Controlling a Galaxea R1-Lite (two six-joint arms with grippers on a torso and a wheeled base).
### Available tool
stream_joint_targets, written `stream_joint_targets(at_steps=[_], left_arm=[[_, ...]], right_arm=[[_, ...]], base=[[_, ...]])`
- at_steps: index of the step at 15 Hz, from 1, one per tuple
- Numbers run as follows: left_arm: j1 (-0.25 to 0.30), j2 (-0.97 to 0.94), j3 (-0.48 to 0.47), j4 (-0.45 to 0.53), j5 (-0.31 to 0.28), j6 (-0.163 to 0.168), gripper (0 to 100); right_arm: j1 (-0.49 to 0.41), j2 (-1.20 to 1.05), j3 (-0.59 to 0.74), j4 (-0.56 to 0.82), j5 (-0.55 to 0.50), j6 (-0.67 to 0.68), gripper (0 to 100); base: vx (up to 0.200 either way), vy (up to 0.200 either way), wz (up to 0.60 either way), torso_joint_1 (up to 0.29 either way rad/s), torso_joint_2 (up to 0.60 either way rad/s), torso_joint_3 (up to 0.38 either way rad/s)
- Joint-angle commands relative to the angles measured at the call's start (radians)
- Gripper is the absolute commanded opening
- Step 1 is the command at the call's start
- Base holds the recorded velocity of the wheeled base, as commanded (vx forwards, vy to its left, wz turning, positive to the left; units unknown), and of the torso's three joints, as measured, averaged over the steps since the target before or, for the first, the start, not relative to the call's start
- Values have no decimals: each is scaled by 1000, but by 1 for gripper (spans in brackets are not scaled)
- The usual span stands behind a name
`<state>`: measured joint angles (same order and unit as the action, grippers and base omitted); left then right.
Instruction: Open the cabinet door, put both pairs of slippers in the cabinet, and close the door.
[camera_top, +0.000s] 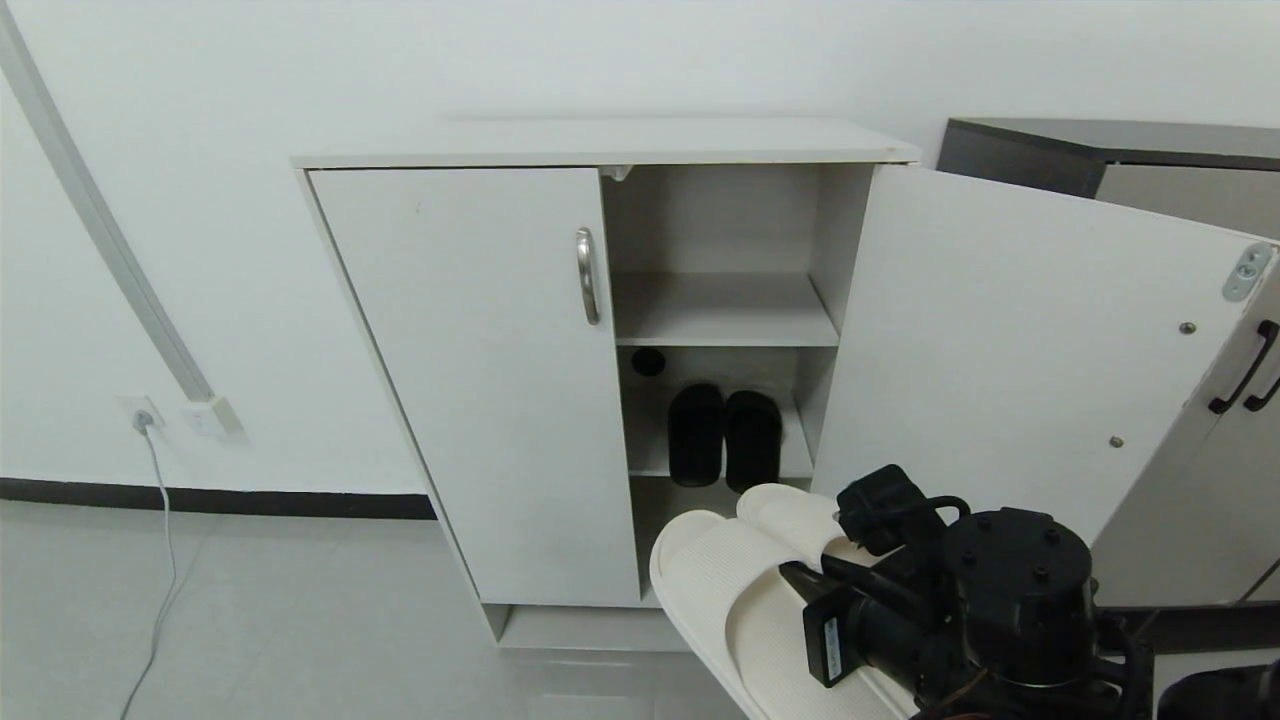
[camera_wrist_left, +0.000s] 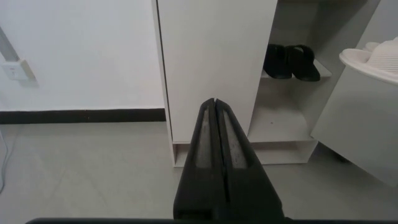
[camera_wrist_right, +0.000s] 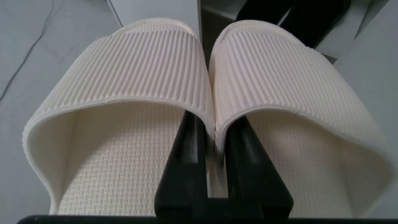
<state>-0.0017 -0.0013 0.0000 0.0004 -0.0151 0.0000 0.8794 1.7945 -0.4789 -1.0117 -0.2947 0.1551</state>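
The left gripper (camera_wrist_left: 214, 107) hangs low, fingers pressed together, facing the closed left door (camera_top: 470, 380). Black slippers (camera_top: 722, 435) sit on the middle shelf (camera_top: 645, 445). The white slippers (camera_top: 735, 585), pinched side by side in the right gripper (camera_wrist_right: 211, 134), hang before the opening. Next, probably: ease them onto a free shelf and release. The right fingertips are hidden under the slippers' straps.

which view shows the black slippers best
The head view: the black slippers sit side by side on a shelf, unobstructed. The left wrist view shows them at an angle; the right wrist view, just a corner behind the white slippers.
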Motion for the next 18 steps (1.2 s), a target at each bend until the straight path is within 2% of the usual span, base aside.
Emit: stream_joint_targets(at_steps=[1, 8, 10, 12, 13, 14, 15, 16, 18], left_arm=[[0, 1, 0, 1, 0, 0, 0], [0, 1, 0, 1, 0, 0, 0], [0, 1, 0, 1, 0, 2, 0], [0, 1, 0, 1, 0, 3, 0], [0, 1, 0, 1, 0, 3, 0], [0, 1, 0, 1, 0, 3, 0], [0, 1, 0, 1, 0, 3, 0], [0, 1, 0, 1, 0, 3, 0], [0, 1, 0, 1, 0, 3, 0]], right_arm=[[3, 5, 3, -1, 0, 0, 0], [6, 40, -6, -13, -8, -19, 0], [21, 135, -33, -179, -34, -60, 0], [56, 278, -187, -169, -242, -46, 0], [64, 325, -267, -125, -316, -23, 0], [64, 341, -339, -21, -345, 12, 0], [64, 333, -429, 157, -357, 90, 0], [64, 309, -553, 398, -403, 201, 0], [76, 290, -771, 742, -512, 340, 0]], base=[[0, 0, 0, 0, 0, 0], [0, 0, 0, -1, 9, 17], [0, 0, 0, -2, 186, 105], [0, 0, 0, 0, 66, 34], [0, 0, 0, 0, 0, 0], [0, 0, 0, 0, 0, 0], [0, 0, 0, 0, 0, 0], [0, 0, 0, 0, 0, 0], [0, 0, 0, 0, 0, 0]])
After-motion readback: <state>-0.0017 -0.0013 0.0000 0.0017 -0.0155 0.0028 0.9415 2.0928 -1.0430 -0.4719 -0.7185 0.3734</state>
